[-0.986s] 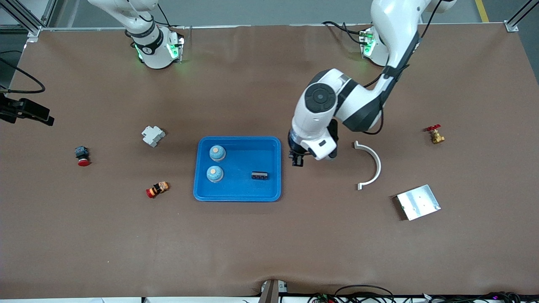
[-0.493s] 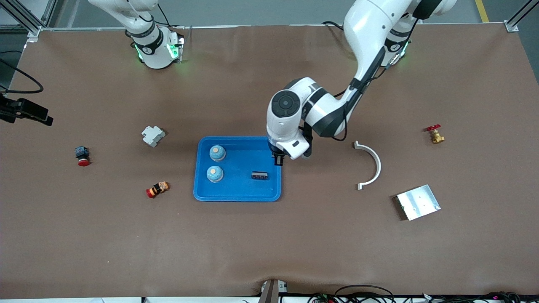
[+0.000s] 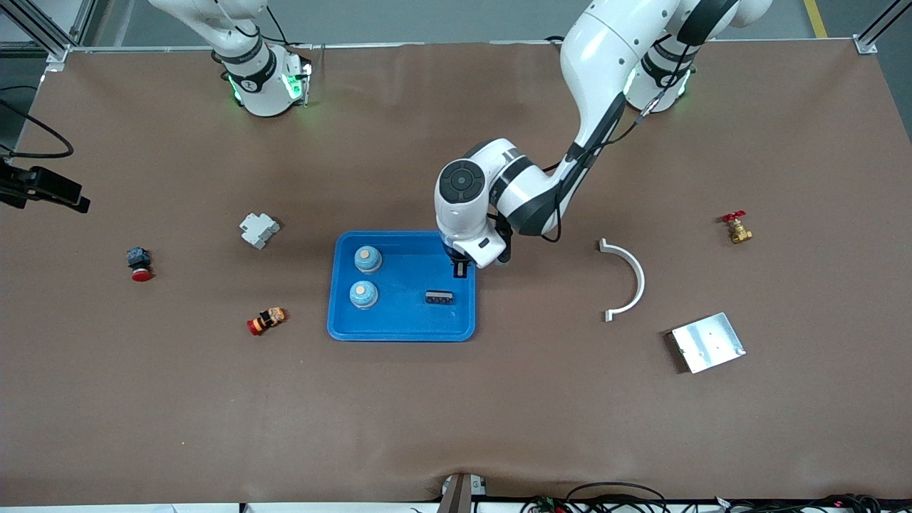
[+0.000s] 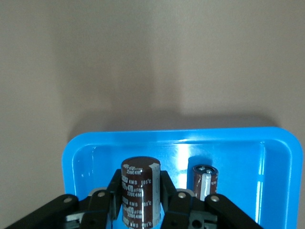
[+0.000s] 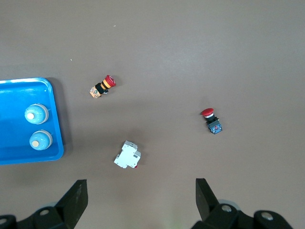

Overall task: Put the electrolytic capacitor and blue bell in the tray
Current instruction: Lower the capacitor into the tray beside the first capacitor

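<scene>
Placement of the electrolytic capacitor (image 4: 139,193) was the step in hand. The left gripper (image 3: 461,269), just above the middle of the front view, hung over the corner of the tray (image 3: 402,335) that lay toward the left arm's end of the table and farther from the front camera. Its fingers (image 4: 115,191) were clamped on the brown can of the capacitor, one on each side.

Two blue bells (image 3: 368,259) (image 3: 363,293) already stood in the tray, toward the right arm's end. A second capacitor (image 3: 439,297) lay on the tray floor near the gripper. By my reading, most of the task was done and only this release was left.

The next move probably called for a short descent inside the rim, clear of the capacitor already there, and then a parting of the fingers.

The right arm waited. Its gripper (image 5: 140,191) hovered with fingers spread wide and nothing between them, over bare table near a white breaker (image 5: 127,155).

Several things could not be settled. The held capacitor was hidden under the left wrist in the front view, and its lower end was cut off in the left wrist view. How high it hung above the tray floor could not be told. The right gripper itself was only partly in the front view, at the left edge of the frame.
</scene>
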`<state>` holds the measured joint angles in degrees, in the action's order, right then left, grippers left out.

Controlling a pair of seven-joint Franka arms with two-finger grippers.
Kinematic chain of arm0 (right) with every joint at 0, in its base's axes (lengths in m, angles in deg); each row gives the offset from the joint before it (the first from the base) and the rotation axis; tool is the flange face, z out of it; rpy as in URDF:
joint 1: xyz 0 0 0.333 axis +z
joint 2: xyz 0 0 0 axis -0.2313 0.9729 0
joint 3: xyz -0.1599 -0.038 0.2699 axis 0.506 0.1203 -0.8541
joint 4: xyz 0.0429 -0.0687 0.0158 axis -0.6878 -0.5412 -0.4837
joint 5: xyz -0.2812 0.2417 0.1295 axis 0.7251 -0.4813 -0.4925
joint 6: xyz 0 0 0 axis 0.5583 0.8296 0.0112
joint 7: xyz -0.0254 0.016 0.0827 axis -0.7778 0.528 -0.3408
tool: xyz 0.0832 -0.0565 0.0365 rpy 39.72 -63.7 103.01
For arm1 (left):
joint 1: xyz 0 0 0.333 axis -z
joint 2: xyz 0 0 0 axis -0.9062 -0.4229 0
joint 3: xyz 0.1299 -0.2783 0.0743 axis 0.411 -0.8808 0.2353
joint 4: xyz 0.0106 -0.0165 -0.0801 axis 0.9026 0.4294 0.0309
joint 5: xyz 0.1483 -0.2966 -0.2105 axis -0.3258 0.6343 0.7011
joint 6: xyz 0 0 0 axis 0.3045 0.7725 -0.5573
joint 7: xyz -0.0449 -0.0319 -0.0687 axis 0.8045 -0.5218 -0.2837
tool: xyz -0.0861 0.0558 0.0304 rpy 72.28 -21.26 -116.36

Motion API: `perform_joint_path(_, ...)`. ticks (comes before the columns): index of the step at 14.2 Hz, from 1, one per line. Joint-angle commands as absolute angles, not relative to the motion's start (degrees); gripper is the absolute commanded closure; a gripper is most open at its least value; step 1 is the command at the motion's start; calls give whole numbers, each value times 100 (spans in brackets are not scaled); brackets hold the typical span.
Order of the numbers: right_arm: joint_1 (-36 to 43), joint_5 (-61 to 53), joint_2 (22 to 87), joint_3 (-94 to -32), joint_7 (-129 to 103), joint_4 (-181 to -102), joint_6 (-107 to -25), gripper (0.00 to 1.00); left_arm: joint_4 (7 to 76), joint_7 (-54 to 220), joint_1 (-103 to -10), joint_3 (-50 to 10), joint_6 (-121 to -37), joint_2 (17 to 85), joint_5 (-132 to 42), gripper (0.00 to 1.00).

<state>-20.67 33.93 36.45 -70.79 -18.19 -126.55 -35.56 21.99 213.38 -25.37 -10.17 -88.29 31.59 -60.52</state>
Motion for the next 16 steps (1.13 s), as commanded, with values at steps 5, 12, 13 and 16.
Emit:
perform_joint_path(5,-2146,3285,3661,-7126,-1883,-12611,-3529,0,1857,21757,-2007,-630,-9103,2735,-6277,100)
perform_joint_path(12,-2137,3268,3661,-7126,-1883,-12611,-3529,0,1857,21854,-1910,-595,-9542,2577,-6285,100)
perform_joint_path(13,-2146,3268,3661,-7126,-1883,-12611,-3529,0,1857,21863,-1884,-586,-9595,2516,-6285,100)
perform_joint_path(16,-2146,3268,3661,-7126,-1883,-12611,-3529,0,1883,21872,-1814,-481,-9640,2489,-6294,100)
